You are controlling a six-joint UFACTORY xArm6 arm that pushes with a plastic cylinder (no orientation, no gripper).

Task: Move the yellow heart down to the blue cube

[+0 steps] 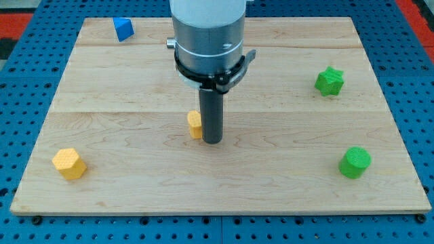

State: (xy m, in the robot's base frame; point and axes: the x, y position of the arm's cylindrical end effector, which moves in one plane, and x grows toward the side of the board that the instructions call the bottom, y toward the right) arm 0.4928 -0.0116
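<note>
A small yellow block (194, 124), likely the yellow heart, lies near the middle of the wooden board (122, 196), partly hidden behind my rod. My tip (212, 141) rests on the board just to the right of it, touching or nearly touching its right side. The blue cube (123, 28) sits at the view's top left, near the board's far edge, well away from the tip and the heart.
A yellow hexagonal block (69, 163) lies at the lower left. A green star (329, 81) sits at the right and a green cylinder (354, 163) at the lower right. The arm's grey body (207, 34) covers the top middle.
</note>
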